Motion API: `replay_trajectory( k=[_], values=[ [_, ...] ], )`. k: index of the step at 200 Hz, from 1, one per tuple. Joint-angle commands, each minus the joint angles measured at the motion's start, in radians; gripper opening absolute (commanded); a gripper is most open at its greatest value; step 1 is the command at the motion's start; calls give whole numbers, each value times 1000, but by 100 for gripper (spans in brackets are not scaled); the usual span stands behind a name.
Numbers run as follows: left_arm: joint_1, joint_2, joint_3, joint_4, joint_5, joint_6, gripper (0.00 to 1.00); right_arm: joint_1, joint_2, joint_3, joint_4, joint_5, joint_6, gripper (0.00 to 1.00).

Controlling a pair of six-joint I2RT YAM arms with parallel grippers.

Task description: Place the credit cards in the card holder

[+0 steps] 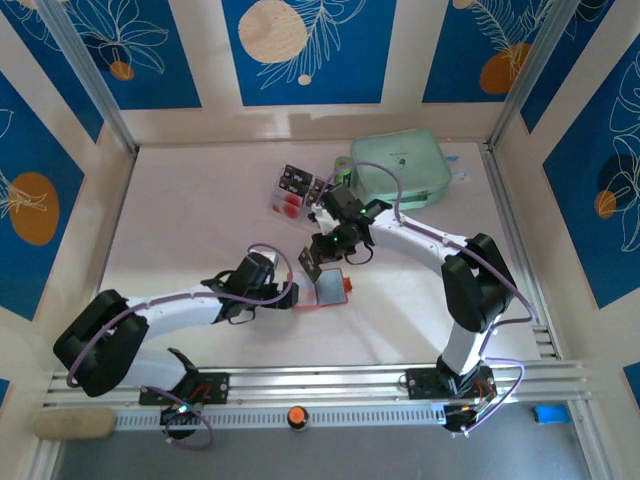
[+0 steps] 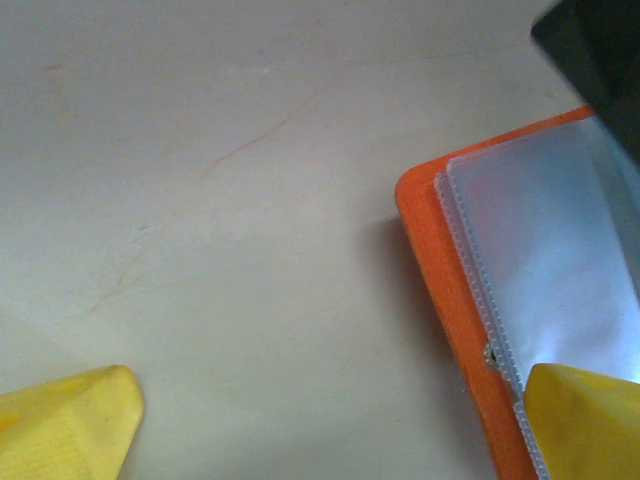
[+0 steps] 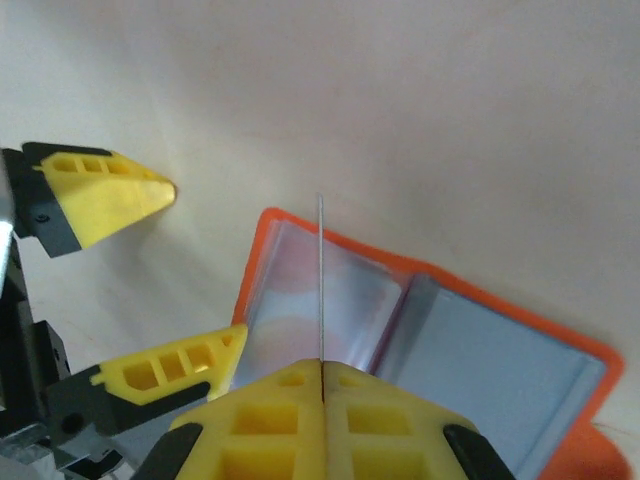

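Now, the card holder is lying open mid-table; my left gripper is standing spread wide, one finger over its left edge, likely pinning it, while my right gripper is clamping a credit card edge-down above the pockets.

Bright, even light from above, soft shadows under the arms; wrist cams kinda mushy, fingers blurred up close.

— What colour is the card holder?
— Orange-red outside, grey inside. The gripper fingers are yellow.
— And the credit cards?
— Black and white, with red blobs. The pouch is mint green, and the walls are blue with white leaves.
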Motion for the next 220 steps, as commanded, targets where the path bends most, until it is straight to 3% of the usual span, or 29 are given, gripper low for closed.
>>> replay_trajectory(
  k=[1,95,220],
  values=[
    [8,-13,-33,-126,-58,-13,100,17,-18,-33,79,-62,66,0],
    [8,-66,-6,-146,-41,-13,100,27,53,-95,134,-46,90,0],
    [7,37,55,-75,33,19,100,30,56,-111,151,-59,109,0]
  ],
)
